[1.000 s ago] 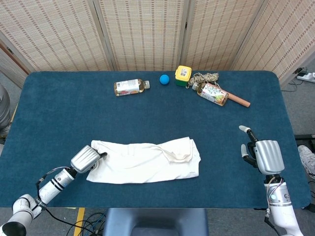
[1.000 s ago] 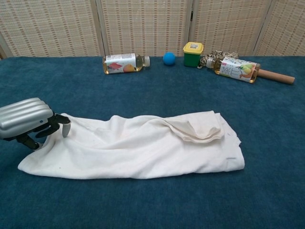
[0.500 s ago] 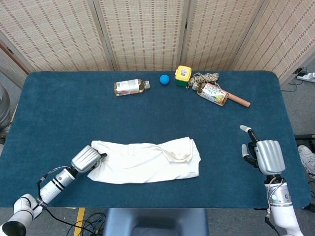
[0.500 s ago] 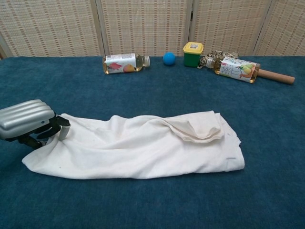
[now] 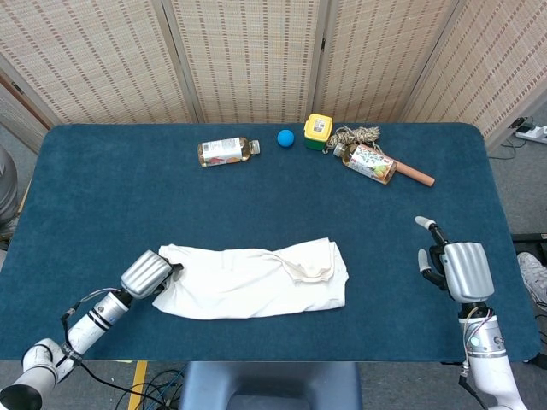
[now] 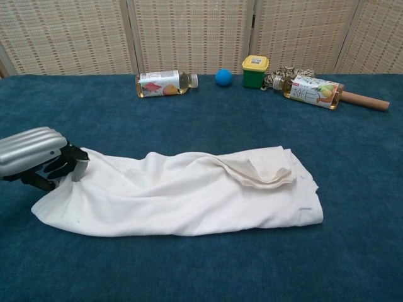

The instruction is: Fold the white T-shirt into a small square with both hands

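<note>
- We find the left edge of the white T-shirt (image 5: 256, 280) drawn slightly inward since the earlier frames; the right hand (image 5: 455, 269) is unchanged.
- We record the left hand (image 6: 39, 159) at the shirt's left end, lower left of the frame, its dark fingers (image 6: 69, 165) curled onto the cloth and gripping it.
- The shirt lies as a long folded band across the lower centre of the blue worktop (image 5: 128, 196).
- The right hand rests at lower right, well apart from the shirt, fingers spread, holding nothing.
- Along the top edge we note two bottles (image 5: 226, 151), a blue ball (image 5: 285, 137) and a yellow-lidded container (image 5: 317, 131).
</note>
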`<action>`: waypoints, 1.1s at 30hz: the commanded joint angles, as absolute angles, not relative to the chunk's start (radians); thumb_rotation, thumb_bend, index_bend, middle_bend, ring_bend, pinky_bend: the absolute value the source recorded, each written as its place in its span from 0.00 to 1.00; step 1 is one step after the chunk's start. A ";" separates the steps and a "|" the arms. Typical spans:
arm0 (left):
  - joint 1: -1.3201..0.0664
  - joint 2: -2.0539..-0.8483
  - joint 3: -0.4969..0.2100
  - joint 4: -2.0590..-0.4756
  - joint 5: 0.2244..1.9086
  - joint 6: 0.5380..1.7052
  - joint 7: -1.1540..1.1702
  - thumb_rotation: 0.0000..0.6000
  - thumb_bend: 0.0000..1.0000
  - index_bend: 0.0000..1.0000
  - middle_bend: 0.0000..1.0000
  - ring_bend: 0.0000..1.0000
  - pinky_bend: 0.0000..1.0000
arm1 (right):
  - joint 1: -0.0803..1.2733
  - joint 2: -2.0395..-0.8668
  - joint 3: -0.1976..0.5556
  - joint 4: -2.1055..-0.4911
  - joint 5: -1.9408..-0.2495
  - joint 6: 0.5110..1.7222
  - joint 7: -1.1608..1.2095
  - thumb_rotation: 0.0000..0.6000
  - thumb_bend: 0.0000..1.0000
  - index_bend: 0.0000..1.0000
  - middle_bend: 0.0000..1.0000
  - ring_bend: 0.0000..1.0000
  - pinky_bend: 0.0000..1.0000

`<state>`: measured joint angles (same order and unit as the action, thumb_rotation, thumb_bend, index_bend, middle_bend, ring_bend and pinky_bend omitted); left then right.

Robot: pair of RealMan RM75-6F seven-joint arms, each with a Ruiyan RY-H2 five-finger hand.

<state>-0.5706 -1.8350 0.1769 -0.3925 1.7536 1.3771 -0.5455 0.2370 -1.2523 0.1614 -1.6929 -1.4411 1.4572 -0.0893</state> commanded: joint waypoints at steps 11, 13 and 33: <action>-0.554 -1.768 0.159 -0.508 1.728 1.378 -0.557 1.00 0.57 0.70 0.87 0.81 0.88 | 0.231 -1.252 0.162 -1.685 -1.450 1.466 -0.068 1.00 0.53 0.20 0.93 0.95 1.00; -0.550 -1.757 0.157 -0.528 1.722 1.370 -0.559 1.00 0.57 0.70 0.87 0.81 0.88 | 0.230 -1.253 0.162 -1.682 -1.451 1.467 -0.064 1.00 0.53 0.20 0.93 0.95 1.00; -0.459 -1.669 0.134 -0.593 1.651 1.330 -0.597 1.00 0.57 0.70 0.87 0.81 0.88 | 0.234 -1.261 0.163 -1.674 -1.476 1.472 -0.040 1.00 0.53 0.21 0.93 0.95 1.00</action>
<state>-0.4630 -1.6726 0.1351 -0.5920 1.6550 1.3335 -0.5948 0.2342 -1.2607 0.1633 -1.6746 -1.4763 1.4717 -0.0399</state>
